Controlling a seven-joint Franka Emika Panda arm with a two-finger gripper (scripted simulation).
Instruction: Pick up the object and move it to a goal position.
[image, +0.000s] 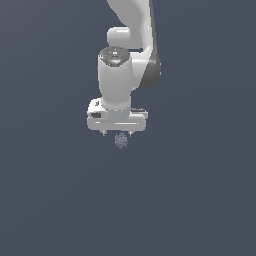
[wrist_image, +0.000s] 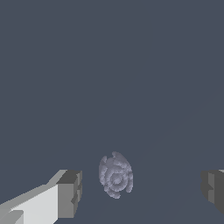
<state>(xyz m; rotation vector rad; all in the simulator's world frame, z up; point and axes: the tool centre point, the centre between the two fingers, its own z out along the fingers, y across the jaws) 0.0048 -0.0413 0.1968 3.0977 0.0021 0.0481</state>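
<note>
Fingers of the gripper stand wide apart, holding nothing. The object sits between them, untouched. Only the exterior view shows the arm at 12 o'clock.

not a real room, just a bare simulator scene, flat slate-grey backdrop all around the white arm, smooth rendered surfaces, no furniture or walls to judge by

The arm has smooth white rounded casings, a dark grey band at one joint and a dark grey cap with small coloured marks. The gripper has a wide white body; its fingers are white with dark grey blocky pads.
</note>
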